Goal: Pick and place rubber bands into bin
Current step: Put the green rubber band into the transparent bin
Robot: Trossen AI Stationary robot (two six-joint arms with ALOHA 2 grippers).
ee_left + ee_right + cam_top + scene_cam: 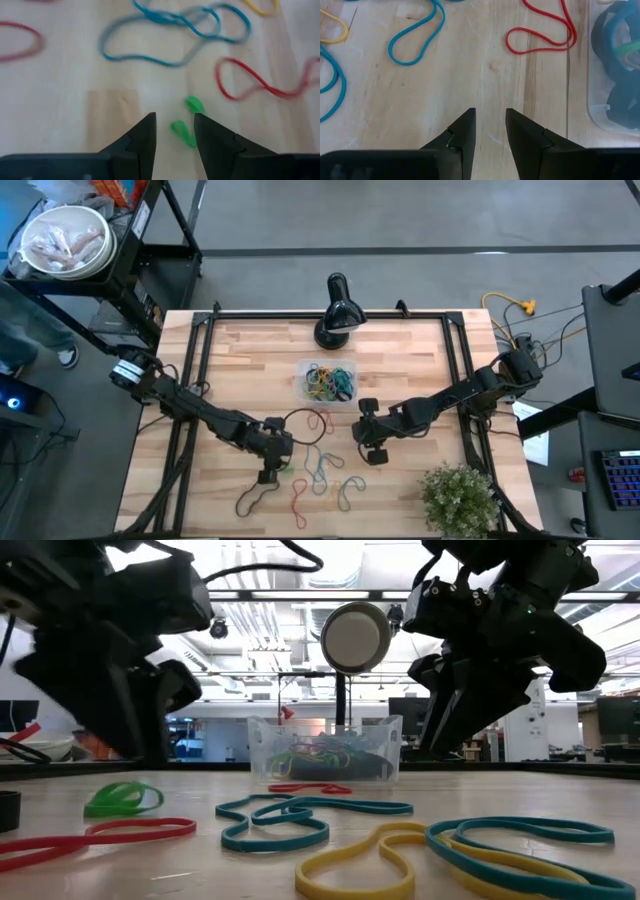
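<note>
Wooden table (250, 345), clear bin (303, 388) holding rubber bands (329, 381)

table (420, 360): pale wood planks, smooth with a soft sheen, grain and small knots showing
bin (385, 745): clear plastic, glossy, see-through walls
bands (285, 820): thin rubber, smooth and slightly shiny, in blue, red, yellow and green
left hand (175, 137): fingers of dark matt plastic, smooth faces
right hand (490, 127): same dark matt plastic on both fingers
lamp (337, 310): black glossy shade
plant (460, 498): rough leafy green, dull
frame (330, 314): black metal rails along the table's edge, matt
</note>
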